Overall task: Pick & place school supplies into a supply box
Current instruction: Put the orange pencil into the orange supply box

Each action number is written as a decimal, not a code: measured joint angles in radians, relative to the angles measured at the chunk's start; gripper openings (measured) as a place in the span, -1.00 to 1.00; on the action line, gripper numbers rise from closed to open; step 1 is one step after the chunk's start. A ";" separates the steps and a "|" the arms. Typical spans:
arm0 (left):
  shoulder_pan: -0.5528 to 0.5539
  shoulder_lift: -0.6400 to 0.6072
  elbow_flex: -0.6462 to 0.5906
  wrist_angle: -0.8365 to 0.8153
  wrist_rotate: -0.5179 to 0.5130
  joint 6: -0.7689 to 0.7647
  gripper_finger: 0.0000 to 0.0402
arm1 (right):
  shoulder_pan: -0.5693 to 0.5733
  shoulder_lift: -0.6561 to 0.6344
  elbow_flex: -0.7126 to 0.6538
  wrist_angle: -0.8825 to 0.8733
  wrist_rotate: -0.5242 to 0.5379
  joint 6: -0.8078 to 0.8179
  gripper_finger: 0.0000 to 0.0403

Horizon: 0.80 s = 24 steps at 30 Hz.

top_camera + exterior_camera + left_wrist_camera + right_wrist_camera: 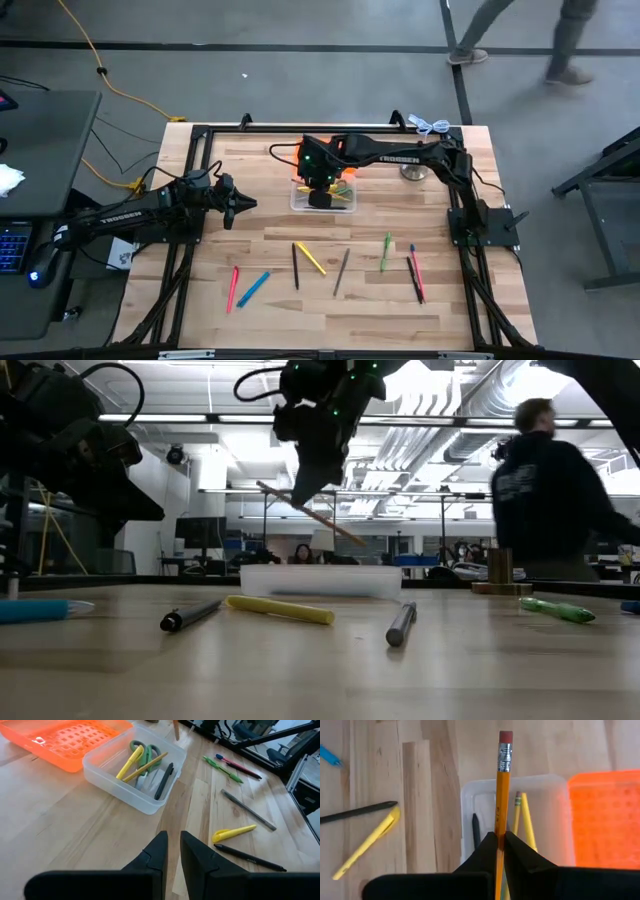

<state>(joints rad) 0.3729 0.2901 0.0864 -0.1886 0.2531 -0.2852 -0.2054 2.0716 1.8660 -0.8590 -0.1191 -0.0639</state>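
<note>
Pinching a pencil [500, 805], the right gripper [500, 842] is held above the box [470, 795]. The left gripper [172, 851] is kept slightly spread, nothing between its fingers.

The worktop [270, 235] is pale wooden planks in a black frame. The clear box [325, 198] sits toward its far edge, with an orange tray [65, 742] touching its far side. On the near side of the box lie loose supplies: a black pen [296, 266] beside a yellow marker [312, 259], a grey pen [341, 272], a green pen [386, 251], a pink pen [232, 288] and a blue marker [253, 288]. A silver bell [412, 172] rests right of the box.
</note>
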 joint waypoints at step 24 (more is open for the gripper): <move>0.000 0.000 -0.001 0.006 0.000 0.000 -0.61 | -0.043 0.044 -0.005 -0.038 -0.033 0.005 -0.96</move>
<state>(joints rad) 0.3729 0.2905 0.0853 -0.1825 0.2535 -0.2855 -0.2485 2.1155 1.8611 -0.8972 -0.1517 -0.0593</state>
